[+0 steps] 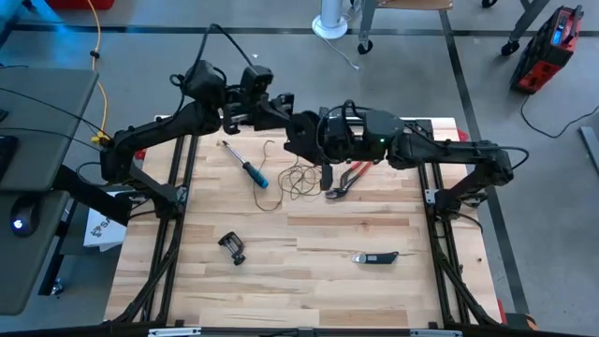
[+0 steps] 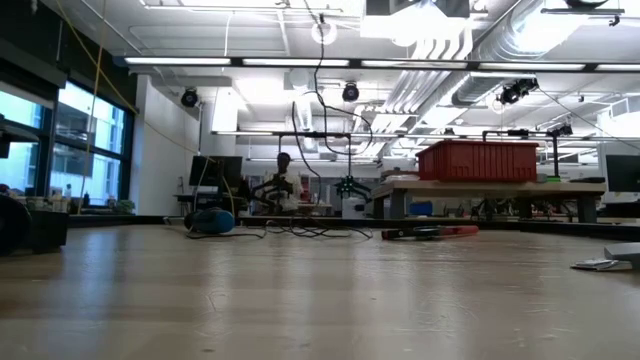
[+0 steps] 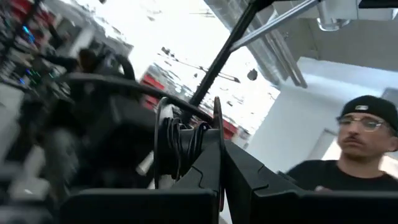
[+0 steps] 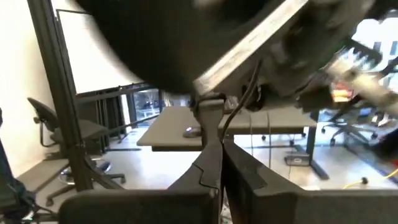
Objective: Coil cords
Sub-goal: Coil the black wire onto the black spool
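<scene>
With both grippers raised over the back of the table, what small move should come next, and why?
Probably one more turn of wire onto the reel. The left gripper is shut on the reel, which already carries several wraps; the right gripper is shut on the thin cord. A loose tangle of cord lies uncoiled on the table.

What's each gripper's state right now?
Left gripper: closed, holding the reel.
Right gripper: closed on the thin cord.
</scene>
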